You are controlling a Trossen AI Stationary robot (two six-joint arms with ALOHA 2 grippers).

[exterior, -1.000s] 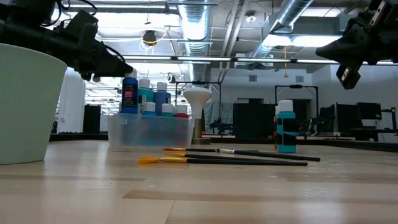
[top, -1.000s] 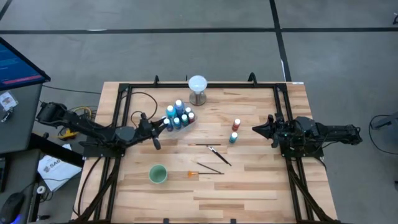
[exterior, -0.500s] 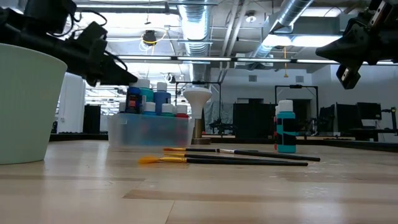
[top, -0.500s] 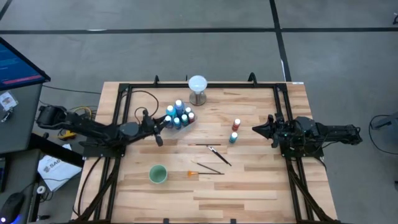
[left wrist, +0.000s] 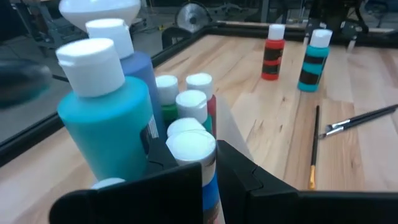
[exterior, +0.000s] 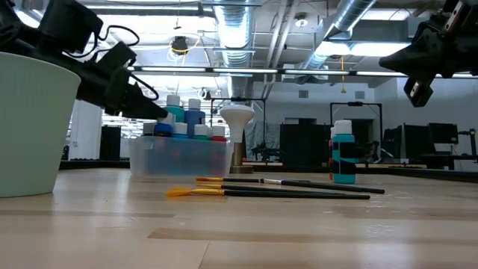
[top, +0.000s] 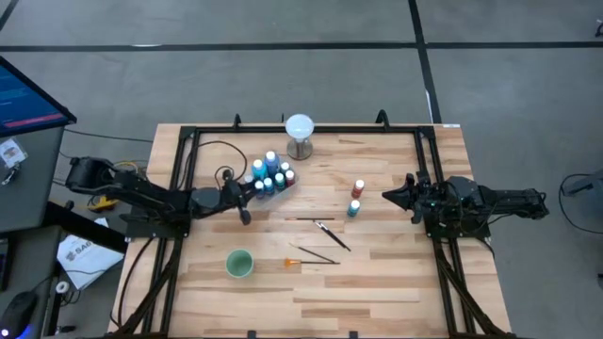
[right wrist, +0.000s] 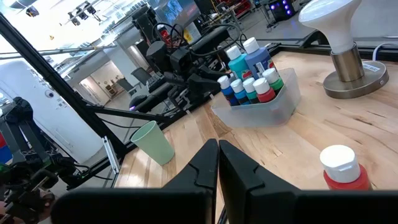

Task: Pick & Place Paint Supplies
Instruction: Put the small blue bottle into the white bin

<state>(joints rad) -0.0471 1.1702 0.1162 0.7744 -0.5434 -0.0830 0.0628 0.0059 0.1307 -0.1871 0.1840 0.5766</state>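
From the high view, you can see the left gripper [top: 247, 191] has crept along the table toward the clear tray [top: 280, 191] over the last second and now sits at the tray's edge, on the side away from the red bottle [top: 358, 188] and teal bottle [top: 352, 208], which stand well apart from the tray; the brushes [top: 325, 231] and the orange-tipped brush [top: 311, 261] lie on the wood to the right of the green cup [top: 239, 264], and the right gripper [top: 388, 197] waits beyond the two loose bottles from the tray. From the low view, you'll notice the blue bottle [exterior: 161, 127] has dropped from well above the tray's rim a second ago to nestled among the other bottles in the tray [exterior: 179, 155], with the left gripper [exterior: 153, 112] just above it; I judge this bottle is as good as placed, leaving the two loose bottles [exterior: 343, 152] and the brushes [exterior: 284, 184] still to gather. In the left wrist view, your left gripper's fingers [left wrist: 249, 171] are closed onto the white-capped blue bottle [left wrist: 190, 148], which stands upright just beside a tall teal bottle [left wrist: 106, 118] inside the tray; a release looks due next. In the right wrist view, the right gripper [right wrist: 218, 163] has its fingers pressed together holding nothing, facing the tray [right wrist: 264, 102] from across the table, with the red bottle [right wrist: 342, 167] near it.
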